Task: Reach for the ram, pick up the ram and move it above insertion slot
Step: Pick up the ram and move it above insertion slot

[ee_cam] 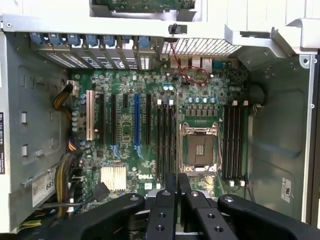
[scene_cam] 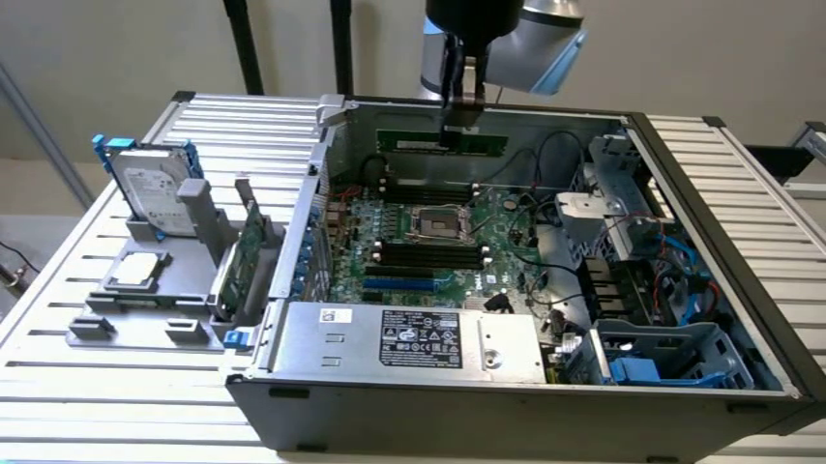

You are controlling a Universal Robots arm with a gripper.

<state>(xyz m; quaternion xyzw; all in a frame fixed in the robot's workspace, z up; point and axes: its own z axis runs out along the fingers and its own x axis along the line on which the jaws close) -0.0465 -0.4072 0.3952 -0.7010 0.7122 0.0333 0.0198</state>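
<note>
The tool (scene_cam: 462, 108) is clamped on the ram's (scene_cam: 446, 143) top edge, so the stick hangs level and edge-down above the motherboard (scene_cam: 432, 237), lined up lengthwise with the memory slots (scene_cam: 427, 253) inside the open case (scene_cam: 722, 242).

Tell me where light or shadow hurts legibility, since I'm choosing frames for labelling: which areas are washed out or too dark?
Exterior view: the slatted table at the exterior view's left is brightly washed, while the case interior beside the motherboard sits in shade; the ram held by the gripper stays readable. Wrist view: the pale case rim glares, and the gripper is near-black.
</note>
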